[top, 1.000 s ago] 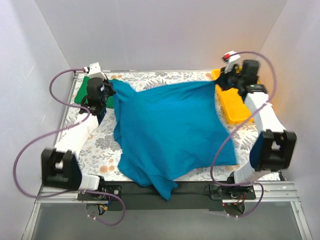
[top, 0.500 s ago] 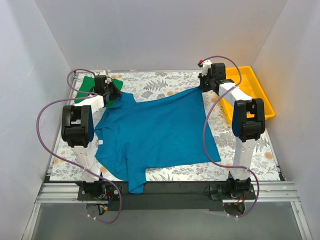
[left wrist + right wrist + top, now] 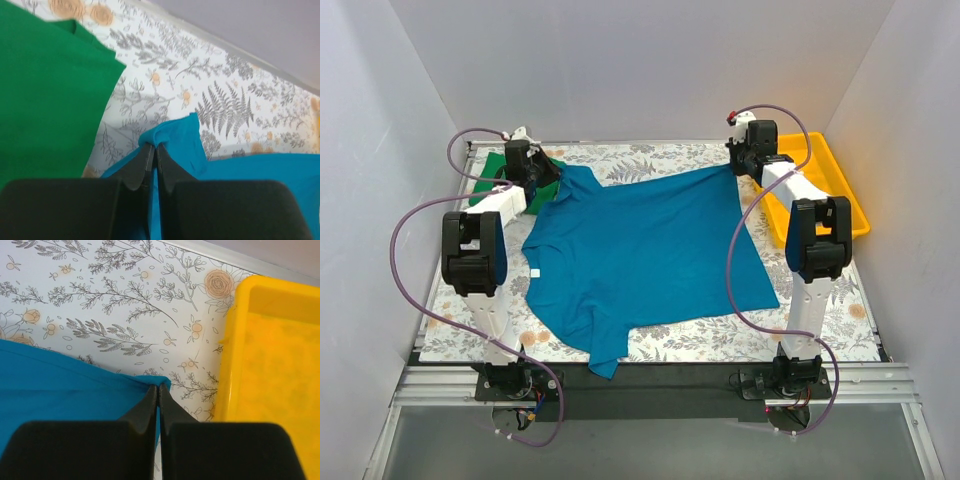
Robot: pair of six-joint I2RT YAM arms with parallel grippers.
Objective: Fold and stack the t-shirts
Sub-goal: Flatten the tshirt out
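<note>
The teal-blue t-shirt [image 3: 640, 255] lies spread across the table, one sleeve hanging toward the near edge. My left gripper [image 3: 548, 177] is shut on its far-left corner [image 3: 172, 137]. My right gripper [image 3: 740, 165] is shut on its far-right corner [image 3: 159, 383]. The fabric is pinched between both pairs of fingers just above the cloth. The bright green t-shirt [image 3: 492, 172] lies at the far-left corner, partly behind the left arm; it fills the left of the left wrist view [image 3: 45, 95].
A yellow plastic tray [image 3: 840, 195] stands at the far right, close to the right gripper, and shows in the right wrist view [image 3: 280, 380]. A floral tablecloth [image 3: 650, 165] covers the table. White walls close in the back and both sides.
Both arms swung the lifted teal shirt back and down; it now lies stretched, with its far edge still held up. In the last half second both grippers shifted slightly right and back, holding the corners.
</note>
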